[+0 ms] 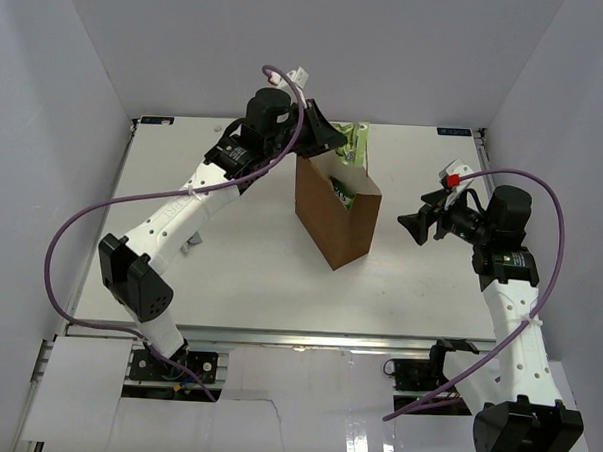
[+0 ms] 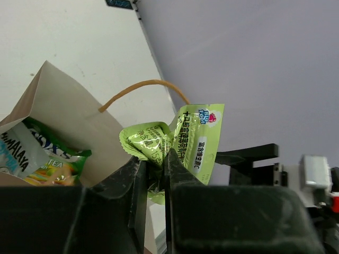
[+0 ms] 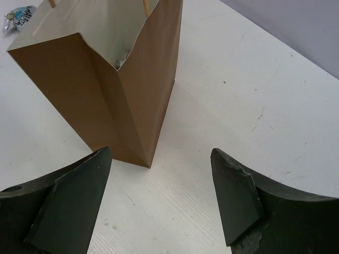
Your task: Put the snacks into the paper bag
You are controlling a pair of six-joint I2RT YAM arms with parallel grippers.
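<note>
1. Where the two arms are bolted at the near edge, you have a white tabletop (image 1: pixel 229 273), faintly scuffed. Plain pale grey walls (image 1: pixel 289 45) close it in on the left, far and right sides.
2. The paper bag (image 1: pixel 332 222) stands upright and open near the middle of that surface, brown outside and pale inside.
3. The left jaws are pinching a crumpled lime green packet (image 2: pixel 196 137). They hold it in the air just by the bag's far rim, and it is not inside the bag.
4. The right jaws are spread wide with nothing between them. They sit well to the right of the bag and point at it.
5. The top view gives you only a hint of green in the bag's mouth. The left wrist view shows the packets inside (image 2: pixel 37 153), green and pale blue-white, with a cord handle (image 2: pixel 143 84) arching above the rim.
6. The right wrist view shows you a silvery blue packet (image 3: pixel 18 15) lying on the tabletop beyond the bag. You can just make it out in the top view.
7. Only the top view shows the purple cables (image 1: pixel 60 246) looping off both arms.
</note>
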